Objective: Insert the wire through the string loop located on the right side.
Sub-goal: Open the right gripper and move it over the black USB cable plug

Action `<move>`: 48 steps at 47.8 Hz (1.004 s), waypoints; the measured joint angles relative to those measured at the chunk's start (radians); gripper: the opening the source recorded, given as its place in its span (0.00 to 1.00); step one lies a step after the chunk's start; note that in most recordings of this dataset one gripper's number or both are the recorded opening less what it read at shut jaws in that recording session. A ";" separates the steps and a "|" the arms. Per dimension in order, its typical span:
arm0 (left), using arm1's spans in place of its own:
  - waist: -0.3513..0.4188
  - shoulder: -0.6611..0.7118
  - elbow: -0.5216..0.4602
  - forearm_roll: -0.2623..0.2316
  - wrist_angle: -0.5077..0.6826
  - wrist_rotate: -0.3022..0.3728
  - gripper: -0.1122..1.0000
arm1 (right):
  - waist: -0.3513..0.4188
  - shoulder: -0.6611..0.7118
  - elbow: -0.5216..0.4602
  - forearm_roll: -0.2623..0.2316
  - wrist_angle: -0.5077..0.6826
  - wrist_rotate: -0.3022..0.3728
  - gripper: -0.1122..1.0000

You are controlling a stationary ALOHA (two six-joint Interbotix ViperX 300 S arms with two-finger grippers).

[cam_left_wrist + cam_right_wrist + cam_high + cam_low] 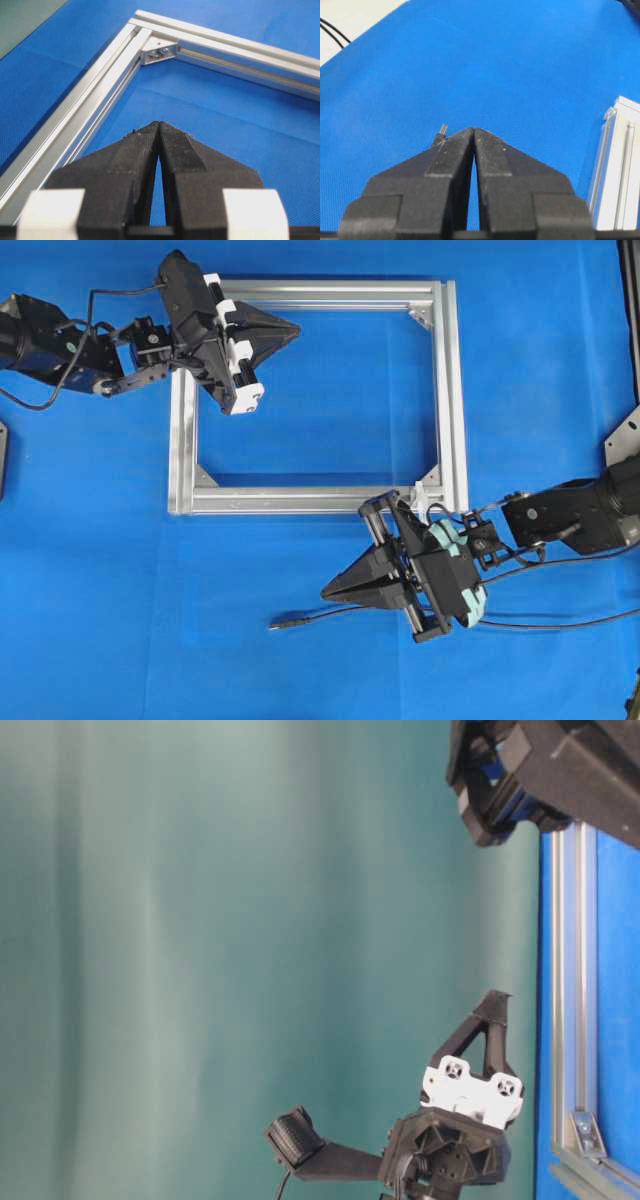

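While both hands are clenched and empty, the left hand (293,331) hovers over the aluminium frame (455,390); the wire (310,617) lies on the blue surface (120,620) beside the right hand (328,592).

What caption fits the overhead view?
Both claws shut and empty: left claw over the frame, right claw beside the wire on the blue mat.
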 measured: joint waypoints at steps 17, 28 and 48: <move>-0.003 -0.012 0.000 0.018 0.035 0.005 0.10 | 0.015 -0.008 -0.012 0.000 0.083 0.041 0.05; -0.003 -0.012 0.000 0.018 0.035 0.005 0.10 | 0.025 -0.008 -0.012 0.000 0.084 0.063 0.20; -0.003 -0.012 0.000 0.018 0.035 0.005 0.10 | 0.025 -0.008 -0.012 0.058 0.086 0.094 0.86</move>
